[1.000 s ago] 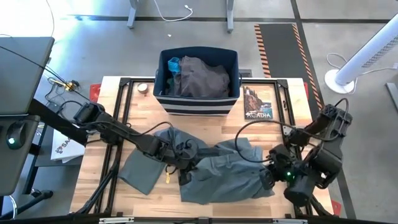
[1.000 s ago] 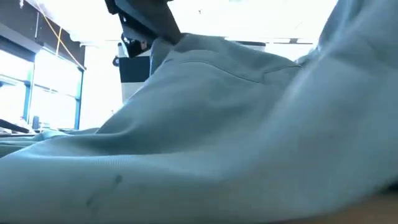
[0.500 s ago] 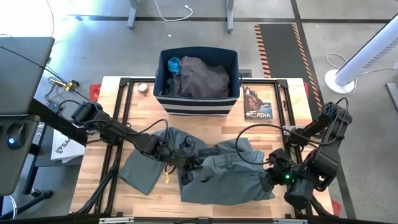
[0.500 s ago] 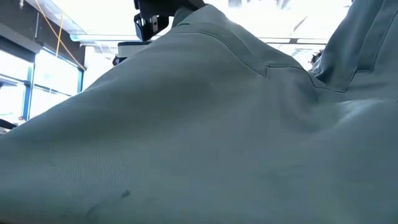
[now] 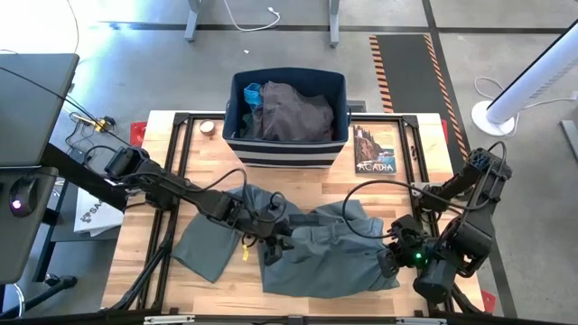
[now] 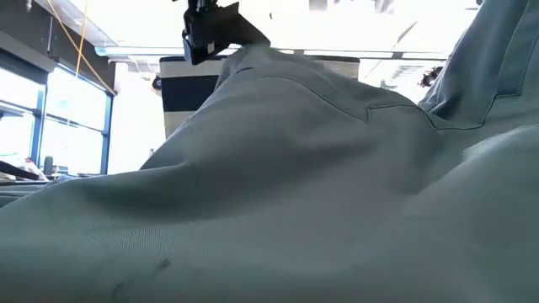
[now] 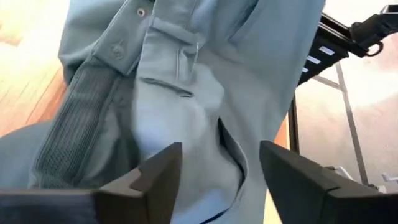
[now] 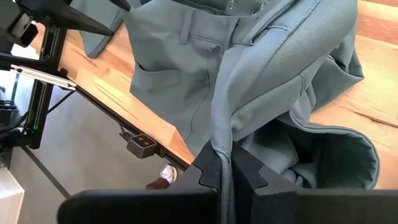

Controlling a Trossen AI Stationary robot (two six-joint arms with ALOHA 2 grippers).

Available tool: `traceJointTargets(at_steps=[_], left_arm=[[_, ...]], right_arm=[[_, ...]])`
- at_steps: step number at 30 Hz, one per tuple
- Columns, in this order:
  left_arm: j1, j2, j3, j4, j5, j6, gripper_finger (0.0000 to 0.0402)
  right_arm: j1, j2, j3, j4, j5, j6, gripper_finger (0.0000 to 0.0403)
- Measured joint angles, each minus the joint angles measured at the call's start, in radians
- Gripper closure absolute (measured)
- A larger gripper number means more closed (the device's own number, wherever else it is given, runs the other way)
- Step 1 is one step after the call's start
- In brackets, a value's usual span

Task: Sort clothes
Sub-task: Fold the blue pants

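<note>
The soft grey-green fabric trousers (image 5: 316,257) look limp; right tool (image 8: 225,171) pinches their hem at four o'clock, left tool (image 5: 271,236) stands wide over the waistband, the best hold.

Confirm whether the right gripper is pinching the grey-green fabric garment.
Yes: in the right wrist view the right gripper has its dark fingers closed on a fold of the grey-green fabric garment.

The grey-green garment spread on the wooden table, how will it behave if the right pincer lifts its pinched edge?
The soft grey-green fabric garment will probably hang floppy: it already drapes in folds from the shut right pincer. It looks light, likely trailing across the wooden table rather than rising whole. The open left pincer holds nothing, so that side may drag.
</note>
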Motion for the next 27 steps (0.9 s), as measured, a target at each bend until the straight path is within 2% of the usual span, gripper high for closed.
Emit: traceJointTargets(at_steps=[4,9,14,17,21,24,27], left_arm=[[0.003,-0.009,0.0,-0.052,-0.03,-0.023,0.0172],[0.001,-0.077,-0.002,-0.21,-0.099,-0.013,0.0176],[-0.002,-0.169,-0.136,-0.232,-0.096,-0.028,0.019],[0.007,-0.215,-0.289,-0.102,-0.014,-0.093,0.0196],[0.012,-0.255,-0.504,0.299,0.073,-0.214,0.0199],[0.012,-0.257,-0.636,0.577,0.033,-0.286,0.0199],[0.015,-0.257,-0.721,0.689,-0.073,-0.349,0.0199]], right_arm=[[0.0,0.0,0.0,0.004,0.0,0.0,0.0403],[0.0,0.0,0.001,0.008,-0.01,0.0,0.0403],[0.0,0.0,0.001,0.021,-0.019,0.0,0.0403],[0.0,0.0,0.001,0.025,-0.019,0.0,0.0403],[0.0,0.0,0.001,0.025,-0.019,0.0,0.0403],[0.0,-0.001,0.001,0.027,-0.02,0.0,0.0403],[0.0,-0.006,0.001,0.033,-0.026,0.0,0.0403]])
